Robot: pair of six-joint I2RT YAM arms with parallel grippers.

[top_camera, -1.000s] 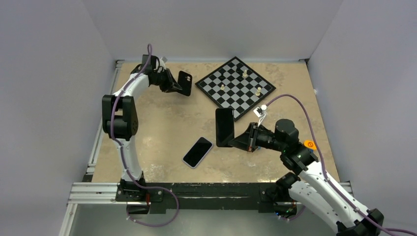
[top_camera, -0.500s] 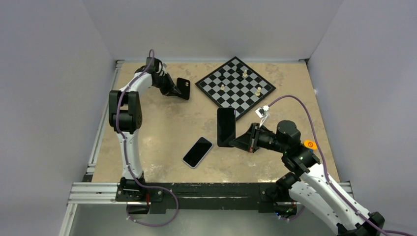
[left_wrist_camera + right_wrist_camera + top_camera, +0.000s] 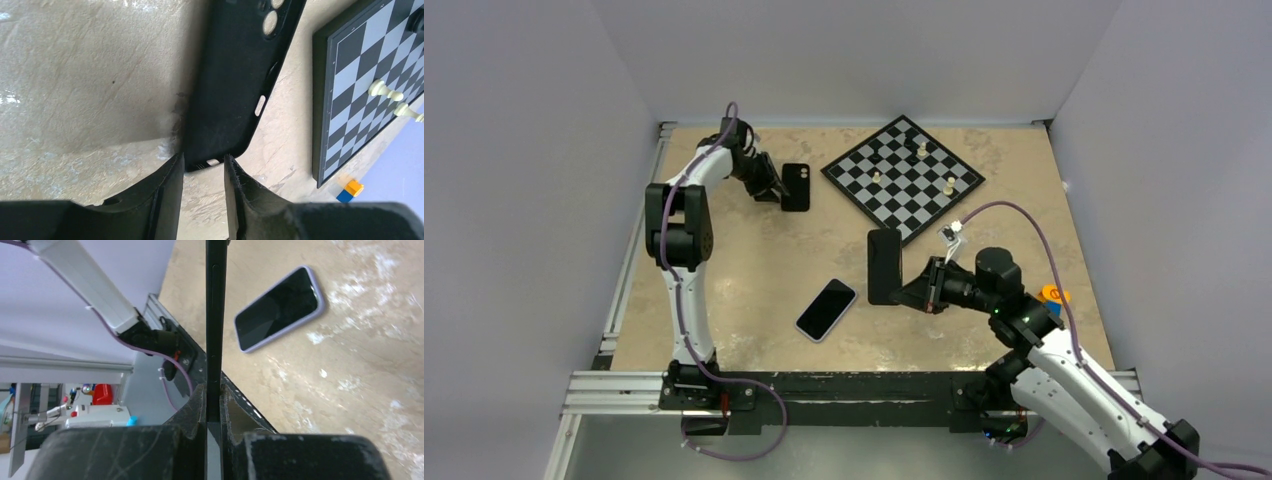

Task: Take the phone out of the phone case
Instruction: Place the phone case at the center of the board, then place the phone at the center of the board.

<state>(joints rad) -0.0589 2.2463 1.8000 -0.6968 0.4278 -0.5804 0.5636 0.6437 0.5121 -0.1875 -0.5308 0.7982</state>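
The empty black phone case (image 3: 795, 186) lies flat on the table at the far left, camera holes facing up (image 3: 240, 85). My left gripper (image 3: 772, 190) is low beside its near end, jaws open a little (image 3: 202, 162), the case's bottom edge just past the fingertips. Over the table's middle, my right gripper (image 3: 916, 290) is shut on the bare black phone (image 3: 884, 265) and holds it roughly flat. In the right wrist view the phone (image 3: 214, 315) runs straight up from between the fingers (image 3: 214, 392).
A second phone in a lilac case (image 3: 826, 309) lies screen-up on the table near the front (image 3: 277, 307). A chessboard (image 3: 924, 200) with a few pale pieces sits at the back, right of the black case (image 3: 360, 100).
My left gripper has lowered the black case onto the table and loosened its jaws; the case now lies flat. The right gripper has sunk slightly with the phone.
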